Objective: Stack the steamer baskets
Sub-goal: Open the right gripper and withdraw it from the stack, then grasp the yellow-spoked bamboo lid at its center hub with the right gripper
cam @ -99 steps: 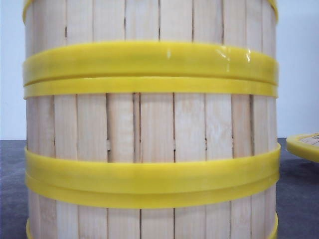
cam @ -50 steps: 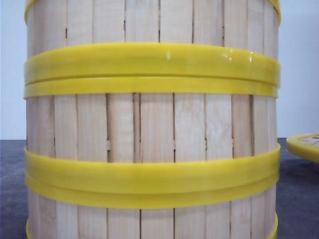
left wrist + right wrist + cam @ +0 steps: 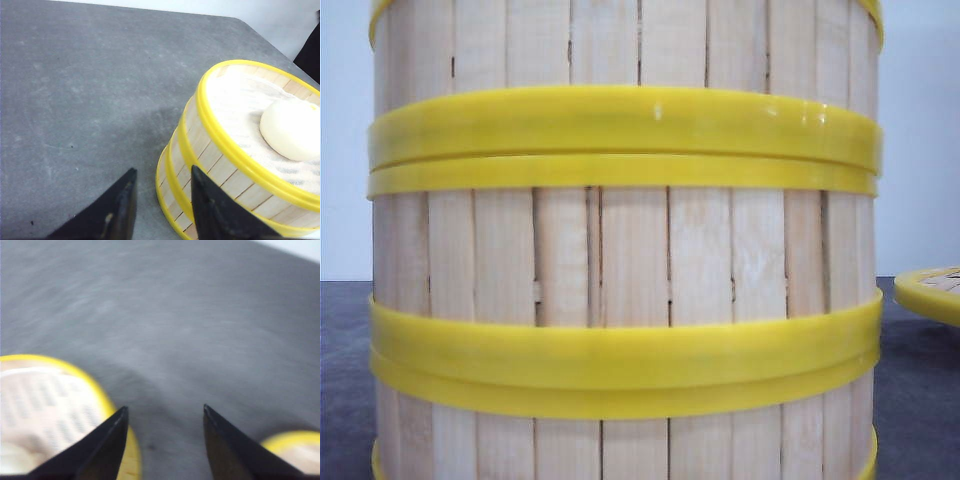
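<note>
Filling the front view, stacked steamer baskets (image 3: pixel 620 250) stand tiered, both grippers (image 3: pixel 160 210) (image 3: pixel 162 450) parted and empty, one loose basket (image 3: pixel 930 292) at 3 o'clock seemingly left to add.

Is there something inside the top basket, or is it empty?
Not empty. The top steamer basket holds a pale round bun resting on its white liner.

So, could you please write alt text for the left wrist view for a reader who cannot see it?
A stack of steamer baskets with yellow rims stands on a grey table, the top one lined with white cloth and holding a pale round bun. The left claw is open and empty beside the stack.
</note>
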